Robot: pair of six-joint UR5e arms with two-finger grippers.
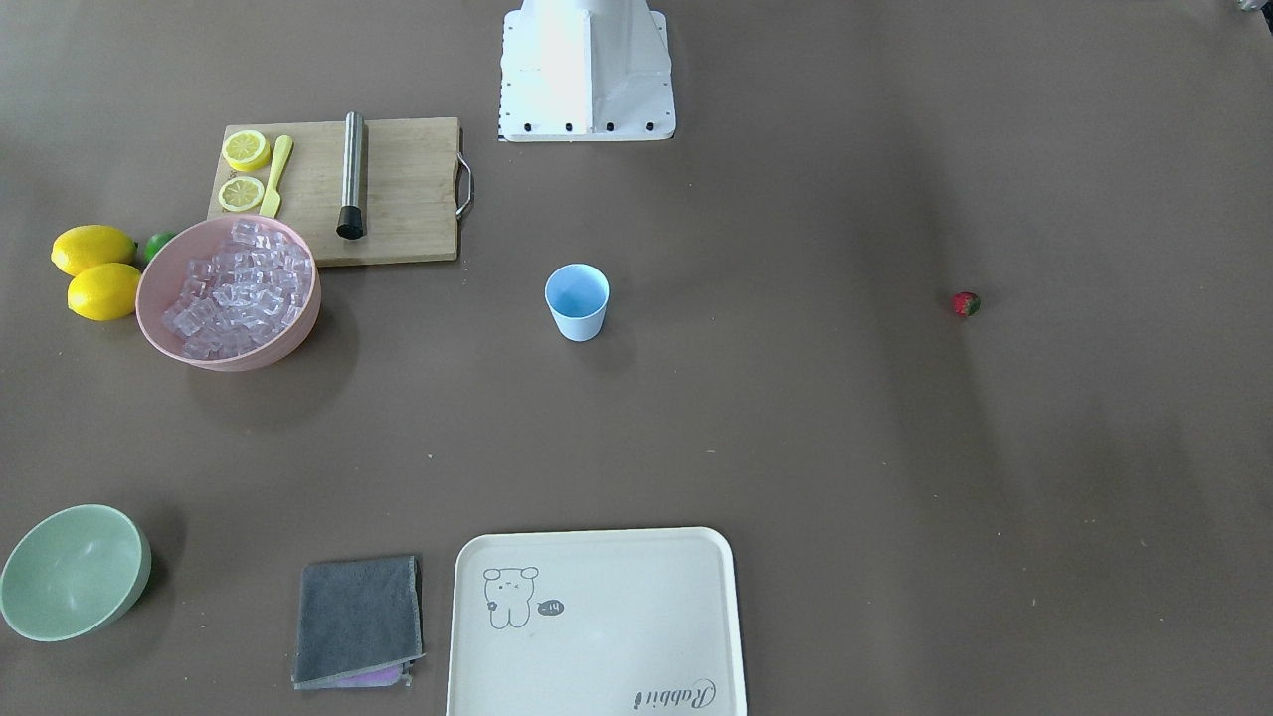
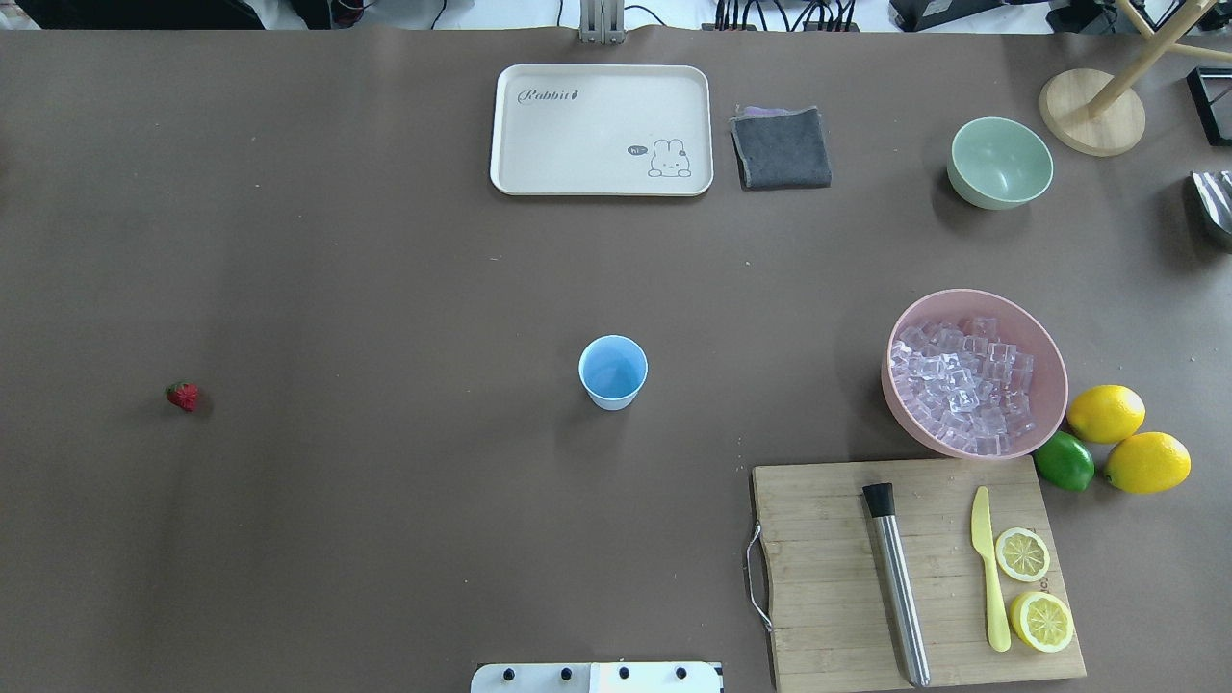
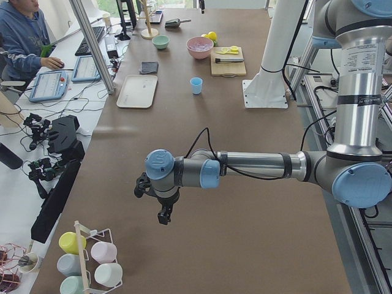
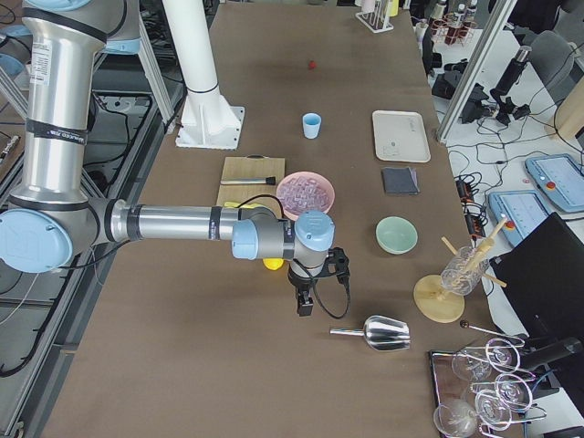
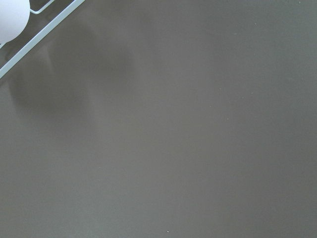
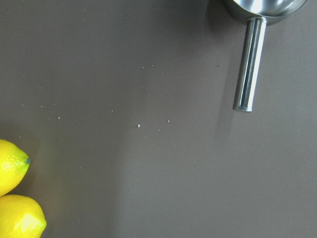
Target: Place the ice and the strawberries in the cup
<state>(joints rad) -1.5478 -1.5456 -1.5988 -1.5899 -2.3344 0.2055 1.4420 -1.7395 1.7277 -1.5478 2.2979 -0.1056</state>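
The left pincer (image 3: 164, 217) hangs point-down over the brown tabletop (image 2: 385, 289) at the robot's left end, and the right pincer (image 4: 304, 307) hangs the same way over the opposite end. Both appear only in the side views, so whether either is open cannot be told, but both are holding nothing. Near the right pincer lie a metal scoop (image 4: 379, 333) and two lemons (image 6: 10, 168). The light-blue cup (image 2: 613, 372) stands upright at mid-tabletop, well apart from both pincers. The strawberry (image 2: 182, 396) lies alone on the tabletop, far out on the cup's left. The ice (image 2: 962, 385) is heaped in a pink bowl (image 2: 972, 296) on the cup's right, just beside a wooden cutting board (image 2: 828, 577).
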